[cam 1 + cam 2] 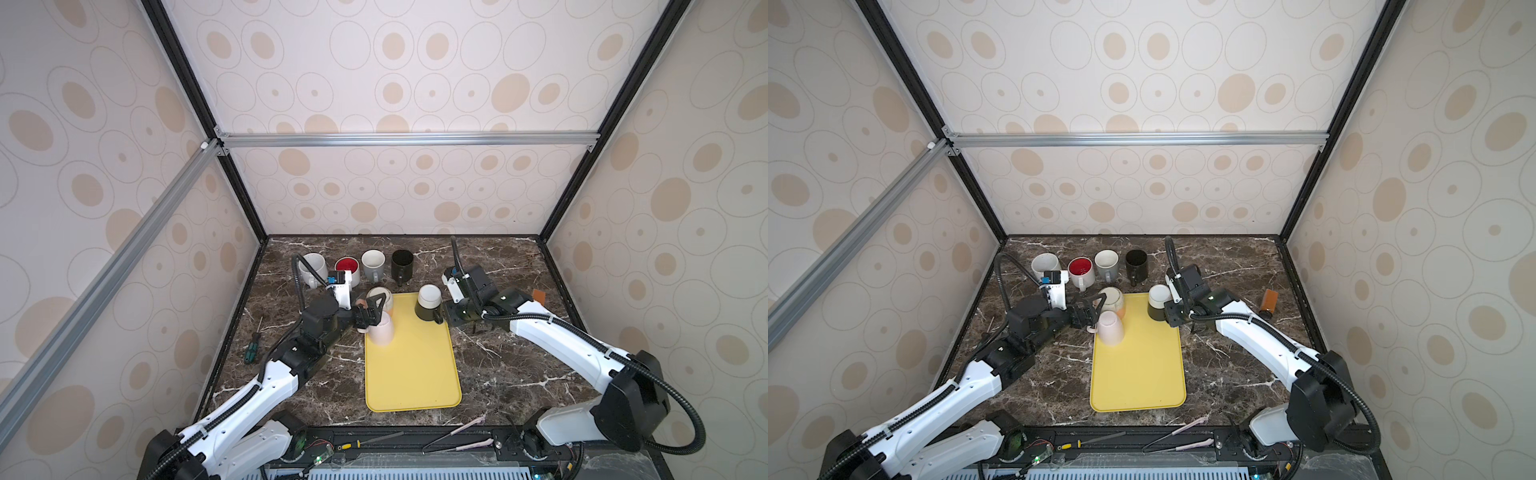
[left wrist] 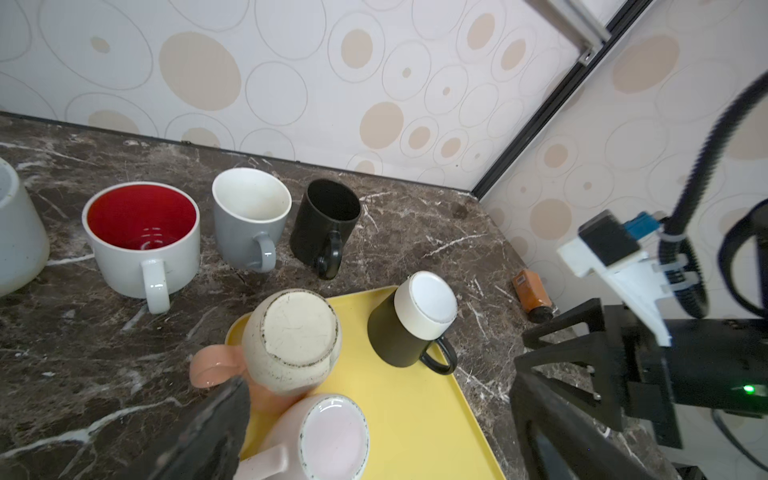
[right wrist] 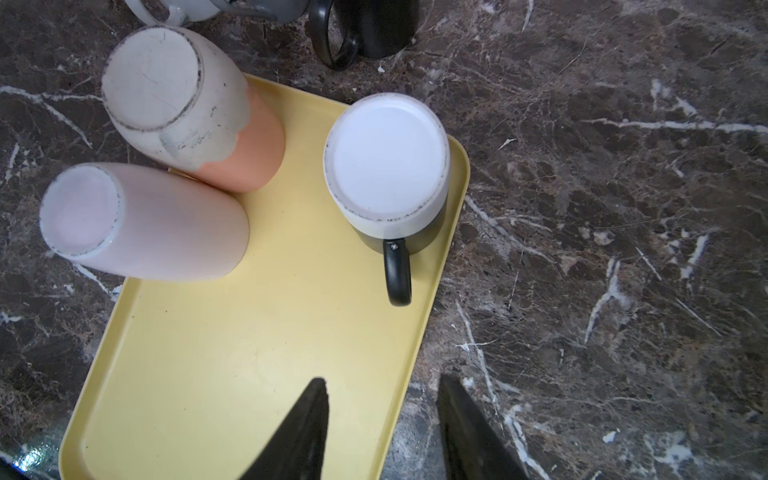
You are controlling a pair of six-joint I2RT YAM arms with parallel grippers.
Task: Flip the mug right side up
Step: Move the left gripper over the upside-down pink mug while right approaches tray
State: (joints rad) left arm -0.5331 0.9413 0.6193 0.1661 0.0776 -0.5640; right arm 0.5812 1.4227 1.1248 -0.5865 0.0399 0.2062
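Three mugs stand upside down on the yellow tray (image 1: pixel 411 374): a pale pink mug (image 1: pixel 380 330), a speckled cream-and-orange mug (image 1: pixel 381 297) and a black mug with a white base (image 1: pixel 429 303). My left gripper (image 2: pixel 378 376) is open, and its fingers (image 2: pixel 208 428) hang higher than the pink mug (image 2: pixel 332 436) and the cream mug (image 2: pixel 295 332). My right gripper (image 3: pixel 380 384) is open with nothing between its fingers. It hangs over the tray's right rim, a short way in front of the black mug's handle (image 3: pixel 397 270).
Four upright mugs line the back: white (image 1: pixel 311 268), red-lined (image 1: pixel 348 268), grey (image 1: pixel 373 264), black (image 1: pixel 402 264). A green screwdriver (image 1: pixel 252 349) lies left of the tray, and a brown bottle (image 1: pixel 539 296) lies at the right. Tools (image 1: pixel 457 432) rest on the front rail.
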